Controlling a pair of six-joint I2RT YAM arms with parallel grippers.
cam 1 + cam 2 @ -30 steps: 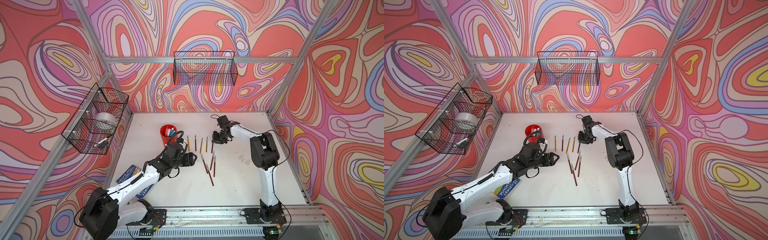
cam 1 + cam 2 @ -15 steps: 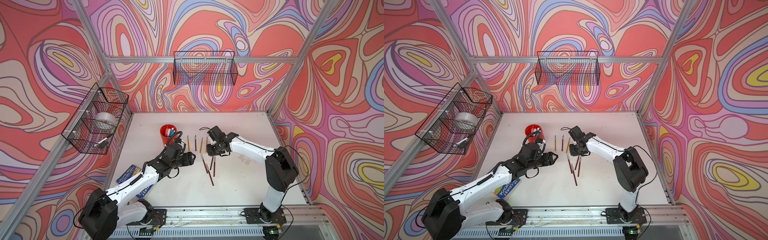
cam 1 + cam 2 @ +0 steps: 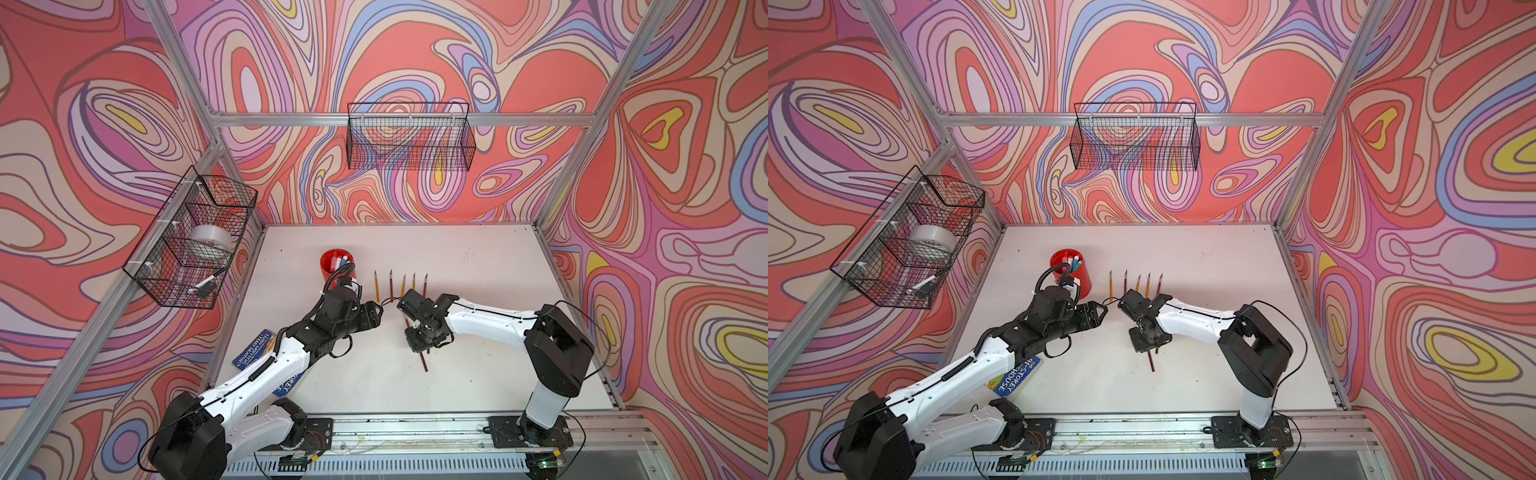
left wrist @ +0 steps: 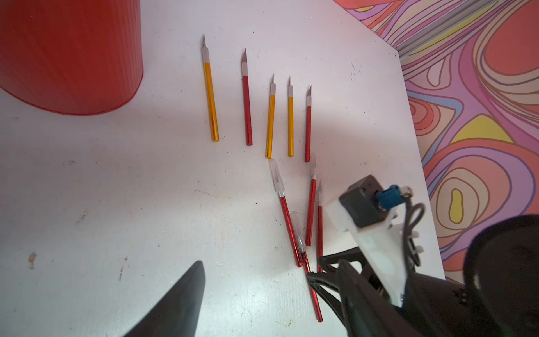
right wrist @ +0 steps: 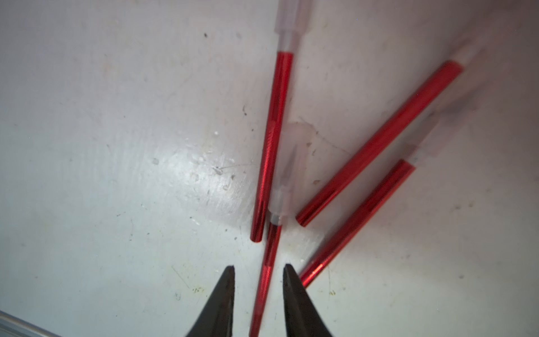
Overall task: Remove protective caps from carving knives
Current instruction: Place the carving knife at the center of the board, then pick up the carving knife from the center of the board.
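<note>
1. Red cup [image 3: 328, 277] holds markers [image 3: 341, 262]; wall basket [image 3: 146, 272] holds a tape roll [image 3: 210, 245].
2. Right fingers [image 5: 224, 297] are released, straddling a red carving knife [image 5: 267, 277] on the table [image 5: 116, 146]; its protective cap [image 5: 285, 175] is blurred.
3. Left fingers [image 4: 180, 300] are spread and empty.

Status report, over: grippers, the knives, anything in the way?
Left gripper open, empty. Right gripper open, straddling capped red knife, not gripping. Neighbouring red knife lies close by one fingertip.
</note>
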